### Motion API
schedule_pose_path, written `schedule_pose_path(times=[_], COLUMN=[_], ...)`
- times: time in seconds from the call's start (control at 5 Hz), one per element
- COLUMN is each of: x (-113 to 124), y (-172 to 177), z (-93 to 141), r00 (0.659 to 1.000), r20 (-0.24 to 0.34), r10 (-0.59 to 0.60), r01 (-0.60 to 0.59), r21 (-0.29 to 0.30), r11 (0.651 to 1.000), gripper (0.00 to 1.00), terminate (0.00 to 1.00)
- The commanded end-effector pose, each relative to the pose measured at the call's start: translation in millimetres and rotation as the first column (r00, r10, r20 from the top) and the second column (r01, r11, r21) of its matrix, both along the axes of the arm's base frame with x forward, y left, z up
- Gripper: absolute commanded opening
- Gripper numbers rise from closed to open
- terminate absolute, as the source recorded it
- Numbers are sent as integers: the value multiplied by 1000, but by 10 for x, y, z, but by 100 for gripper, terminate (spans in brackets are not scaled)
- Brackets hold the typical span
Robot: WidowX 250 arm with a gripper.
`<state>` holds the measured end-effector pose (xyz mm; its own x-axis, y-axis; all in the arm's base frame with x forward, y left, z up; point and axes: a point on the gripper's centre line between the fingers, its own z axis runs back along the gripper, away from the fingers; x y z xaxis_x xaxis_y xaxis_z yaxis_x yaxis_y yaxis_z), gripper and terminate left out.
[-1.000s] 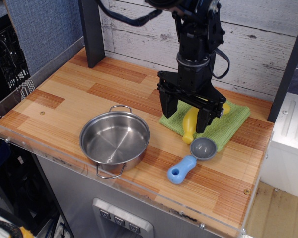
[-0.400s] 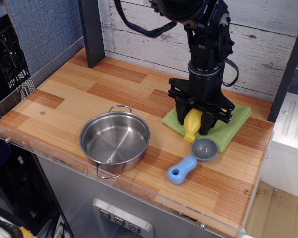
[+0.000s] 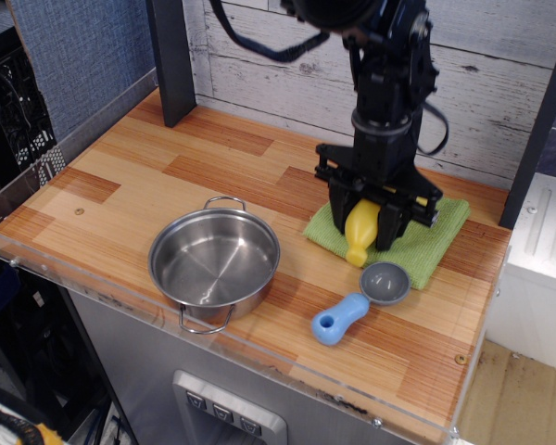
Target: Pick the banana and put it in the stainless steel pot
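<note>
The yellow banana lies on a green cloth at the right of the table, its stem end pointing toward the front edge. My gripper is down over it, one black finger on each side, pressed against its sides. The upper end of the banana is hidden by the gripper. The stainless steel pot stands empty near the front edge, to the left of the banana and apart from it.
A small grey scoop with a blue handle lies just in front of the cloth. A dark post stands at the back left. A white plank wall runs behind the table.
The gripper has come down and shifted right over the banana, and its fingers have narrowed from wide open to tight around it. The banana has barely moved.
</note>
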<state>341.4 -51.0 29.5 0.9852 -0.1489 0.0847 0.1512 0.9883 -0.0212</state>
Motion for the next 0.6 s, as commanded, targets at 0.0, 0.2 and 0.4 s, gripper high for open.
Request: schedule_pose_path(times=[0.0, 0.2, 0.4], x=[108, 61, -143], y=[43, 61, 156], z=[475, 588, 719], r00=[994, 993, 991], r20=[109, 119, 132], r10=[27, 27, 21], r01=[-25, -23, -20], r21=[-22, -30, -10], r11=[999, 999, 1000], gripper=[0, 0, 0], terminate=[0, 0, 0])
